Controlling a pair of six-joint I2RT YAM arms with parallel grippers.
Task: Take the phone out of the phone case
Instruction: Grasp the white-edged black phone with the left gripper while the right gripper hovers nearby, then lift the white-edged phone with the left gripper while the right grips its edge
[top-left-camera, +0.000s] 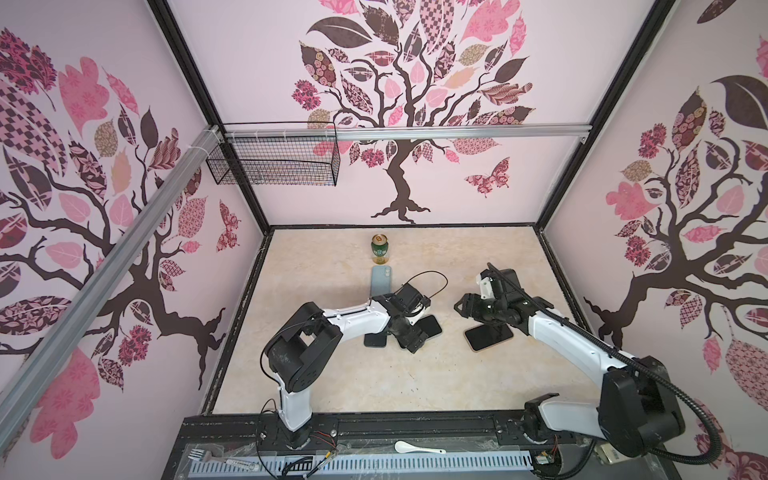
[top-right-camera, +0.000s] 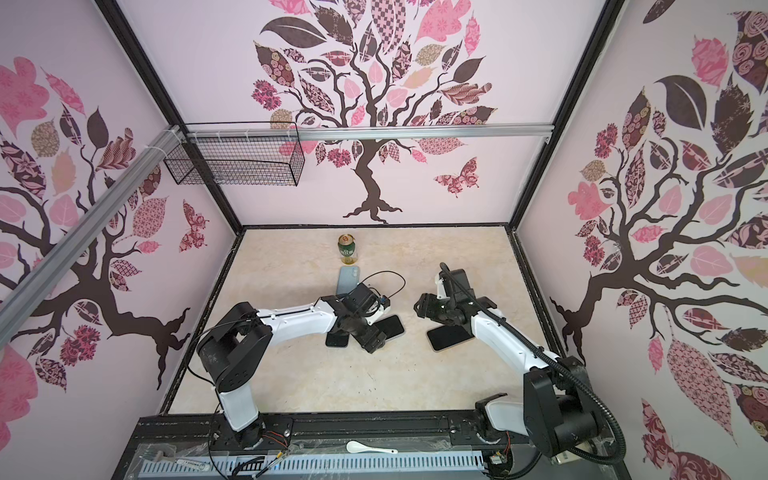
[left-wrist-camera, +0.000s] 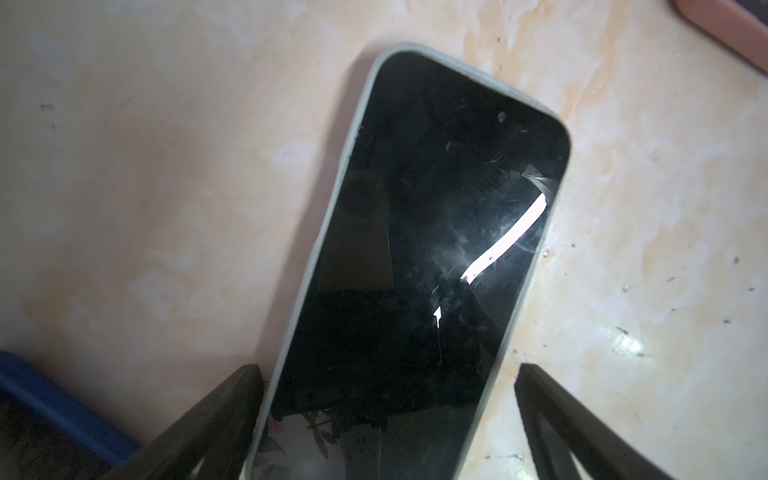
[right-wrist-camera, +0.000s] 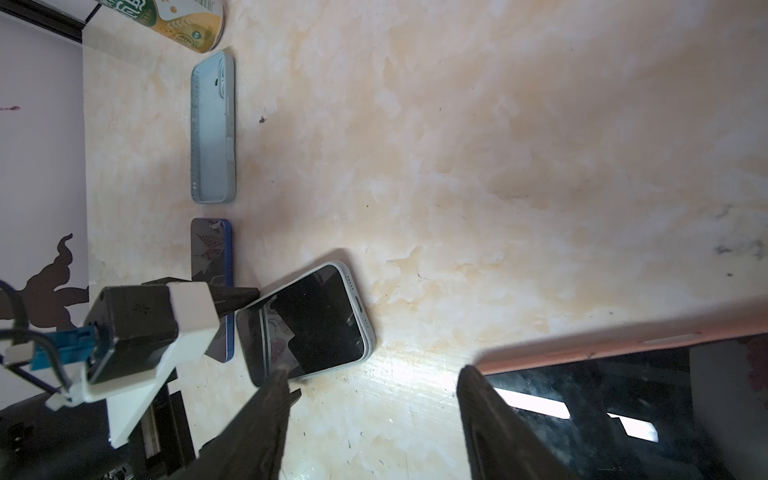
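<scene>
A dark-screened phone (left-wrist-camera: 415, 249) lies flat on the marble table in a pale grey-green phone case (left-wrist-camera: 332, 208). It shows in both top views (top-left-camera: 432, 326) (top-right-camera: 394, 326) and in the right wrist view (right-wrist-camera: 316, 328). My left gripper (left-wrist-camera: 388, 370) (top-left-camera: 409, 340) is open and low over the phone's near end, one finger on each side of it; one finger stands close to the case's edge, the other apart from it. My right gripper (right-wrist-camera: 374, 372) (top-left-camera: 459, 307) is open over bare table, holding nothing, beside a second phone in a pink case (right-wrist-camera: 582, 349) (top-left-camera: 486, 338).
A blue-edged phone (top-left-camera: 375, 340) (right-wrist-camera: 210, 249) lies close to the left of the cased phone, partly under my left arm. An empty pale blue case (top-left-camera: 381, 280) (right-wrist-camera: 212, 133) and an upright green can (top-left-camera: 379, 248) stand further back. A wire basket (top-left-camera: 274, 162) hangs at the back left.
</scene>
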